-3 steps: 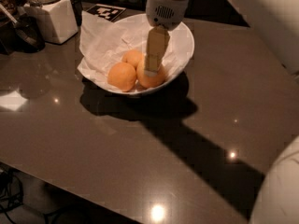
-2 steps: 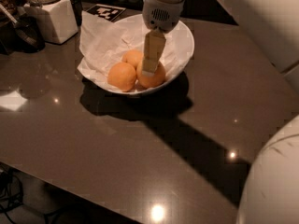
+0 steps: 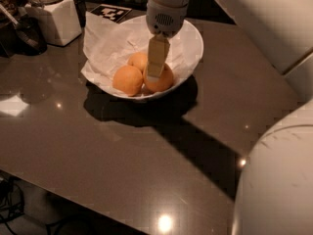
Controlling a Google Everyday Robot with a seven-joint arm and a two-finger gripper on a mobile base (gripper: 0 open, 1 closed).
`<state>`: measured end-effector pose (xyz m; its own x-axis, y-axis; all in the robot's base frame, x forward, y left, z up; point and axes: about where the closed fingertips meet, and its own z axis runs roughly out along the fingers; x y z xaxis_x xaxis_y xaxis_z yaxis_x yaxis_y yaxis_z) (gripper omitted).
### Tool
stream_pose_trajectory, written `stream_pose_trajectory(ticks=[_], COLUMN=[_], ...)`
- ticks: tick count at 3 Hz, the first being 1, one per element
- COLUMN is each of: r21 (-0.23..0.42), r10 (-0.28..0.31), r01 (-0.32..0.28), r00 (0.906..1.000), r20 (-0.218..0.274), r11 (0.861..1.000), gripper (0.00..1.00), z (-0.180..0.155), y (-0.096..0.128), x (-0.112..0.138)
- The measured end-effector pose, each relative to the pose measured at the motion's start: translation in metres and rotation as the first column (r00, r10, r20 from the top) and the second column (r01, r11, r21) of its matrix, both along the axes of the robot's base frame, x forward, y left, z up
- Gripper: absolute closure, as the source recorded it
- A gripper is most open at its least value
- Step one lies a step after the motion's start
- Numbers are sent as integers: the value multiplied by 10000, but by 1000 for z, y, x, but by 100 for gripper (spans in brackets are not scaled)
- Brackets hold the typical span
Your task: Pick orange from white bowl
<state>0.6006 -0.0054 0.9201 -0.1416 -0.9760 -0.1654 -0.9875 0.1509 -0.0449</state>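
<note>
The white bowl, lined with crumpled white paper, stands at the back of the dark table and holds three oranges. The largest orange lies at the bowl's front right. A deeper-orange one lies to its left, and a smaller one lies behind them. My gripper hangs down from the white wrist into the bowl. Its tan tip is in front of the left top side of the largest orange and hides part of it.
A white square-based jar stands at the back left beside a dark object. A black-and-white marker card lies behind the bowl. My white arm and body fill the right side. The table's front edge runs along the bottom left.
The gripper has shifted slightly left and lower in the bowl, down toward the largest orange. The oranges and the bowl have not moved.
</note>
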Motion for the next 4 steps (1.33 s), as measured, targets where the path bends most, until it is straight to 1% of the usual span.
stream_pose_trajectory(ticks=[1, 2, 3, 4], r21=[18, 42, 72, 104], r10=[34, 58, 56, 6], r01=[-34, -57, -53, 2], r00=[9998, 9993, 9984, 9972], r20=[-189, -360, -554, -747], r11=[10000, 10000, 10000, 9999], gripper=[26, 26, 29, 28], z=[-7, -14, -22, -30], y=[1, 2, 3, 1], x=[4, 8, 11, 15])
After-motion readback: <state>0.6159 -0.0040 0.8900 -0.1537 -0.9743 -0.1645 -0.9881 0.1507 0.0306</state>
